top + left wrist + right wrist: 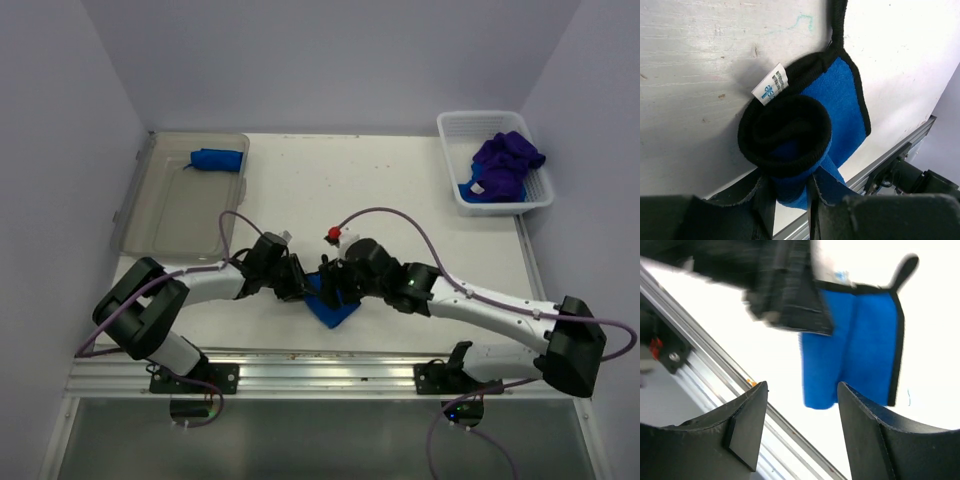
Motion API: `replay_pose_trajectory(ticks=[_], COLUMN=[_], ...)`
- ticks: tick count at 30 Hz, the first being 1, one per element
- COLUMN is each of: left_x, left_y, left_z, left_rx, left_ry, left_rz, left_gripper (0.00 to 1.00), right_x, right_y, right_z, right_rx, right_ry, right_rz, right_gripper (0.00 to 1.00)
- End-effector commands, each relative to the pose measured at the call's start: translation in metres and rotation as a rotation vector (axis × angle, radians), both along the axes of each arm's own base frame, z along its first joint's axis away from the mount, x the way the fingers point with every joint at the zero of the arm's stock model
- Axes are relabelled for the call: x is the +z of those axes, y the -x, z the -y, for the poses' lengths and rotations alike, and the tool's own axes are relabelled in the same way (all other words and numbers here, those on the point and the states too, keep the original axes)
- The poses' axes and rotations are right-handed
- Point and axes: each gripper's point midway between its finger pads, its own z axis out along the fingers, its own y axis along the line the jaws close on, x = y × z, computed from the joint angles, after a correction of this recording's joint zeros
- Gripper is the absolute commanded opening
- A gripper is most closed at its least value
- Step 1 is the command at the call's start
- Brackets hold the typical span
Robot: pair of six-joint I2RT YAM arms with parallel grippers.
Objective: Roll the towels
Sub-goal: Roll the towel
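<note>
- Near the middle of the table's (350, 180) near edge, one blue towel (840, 95) lies between the two grippers, close to the metal rail (330, 365).
- Its cloth is a soft, fuzzy royal blue with thin dark edging. One end is wound into a loose roll, and the rest lies flat.
- One white label (771, 85) sticks out beside the roll, and one dark loop (837, 20) runs from a corner.
- One left gripper (790, 195) is clamped on the rolled end, with blue cloth pinched between its fingers.
- One right gripper (802, 387) is released. Its two dark, wedge-shaped fingers stand wide apart with nothing between them, and the towel lies beyond them.
- At the far left corner stands one clear plastic bin (170, 215), rectangular with rounded corners. It holds one rolled towel (217, 160), also blue.
- At the far right corner stands one white slatted basket (450, 150) with a crumpled heap of purple towels (505, 160). I cannot tell how many.
- A bit of blue cloth (470, 190) shows under that heap.
</note>
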Motion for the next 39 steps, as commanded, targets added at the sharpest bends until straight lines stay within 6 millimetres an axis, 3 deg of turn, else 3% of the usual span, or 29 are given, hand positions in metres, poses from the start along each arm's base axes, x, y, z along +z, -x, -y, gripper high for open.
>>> replay_pose_trajectory(ticks=[1, 2, 5, 6, 10, 17, 21, 25, 28, 31, 35, 38, 39], left_x=[-0.004, -0.003, 0.001, 0.001, 0.004, 0.006, 0.006, 0.012, 0.023, 0.034, 0.049, 0.057, 0.057], left_y=[0.008, 0.008, 0.005, 0.005, 0.002, 0.002, 0.004, 0.006, 0.004, 0.0, -0.009, -0.012, -0.012], left_z=[-0.002, -0.002, -0.001, -0.001, 0.001, 0.001, 0.001, 0.002, 0.004, 0.0, -0.002, -0.004, -0.004], left_rx=[-0.019, -0.018, -0.015, -0.012, -0.013, -0.015, -0.022, -0.041, -0.06, -0.071, -0.066, -0.057, -0.057], left_ry=[-0.037, -0.041, -0.043, -0.045, -0.046, -0.047, -0.044, -0.028, -0.014, -0.023, -0.017, -0.006, -0.007], left_rz=[-0.052, -0.057, -0.055, -0.057, -0.056, -0.061, -0.065, -0.049, -0.012, 0.015, 0.057, 0.078, 0.079], left_gripper=[0.29, 0.29, 0.29, 0.3, 0.3, 0.31, 0.31, 0.35, 0.48, 0.7, 0.85, 0.9, 0.9], right_x=[0.007, 0.001, 0.002, -0.009, -0.023, -0.055, -0.071, -0.073, -0.073, -0.07, -0.062, -0.056, -0.055], right_y=[-0.004, 0.011, 0.013, 0.023, 0.032, 0.025, 0.016, 0.008, 0.002, 0.008, 0.01, 0.004, 0.012], right_z=[0.025, 0.012, -0.002, -0.01, -0.034, -0.037, -0.026, -0.023, -0.023, -0.029, -0.034, -0.032, -0.036], right_rx=[-0.004, 0.061, 0.087, 0.132, 0.198, 0.179, 0.142, 0.116, 0.136, 0.193, 0.228, 0.2, 0.238], right_ry=[0.366, 0.406, 0.504, 0.556, 0.67, 0.808, 0.874, 0.817, 0.7, 0.525, 0.333, 0.226, 0.174], right_rz=[0.316, 0.356, 0.481, 0.511, 0.627, 0.71, 0.759, 0.732, 0.653, 0.544, 0.37, 0.255, 0.197], right_gripper=[0.62, 0.62, 0.62, 0.62, 0.63, 0.63, 0.56, 0.42, 0.35, 0.29, 0.22, 0.21, 0.21])
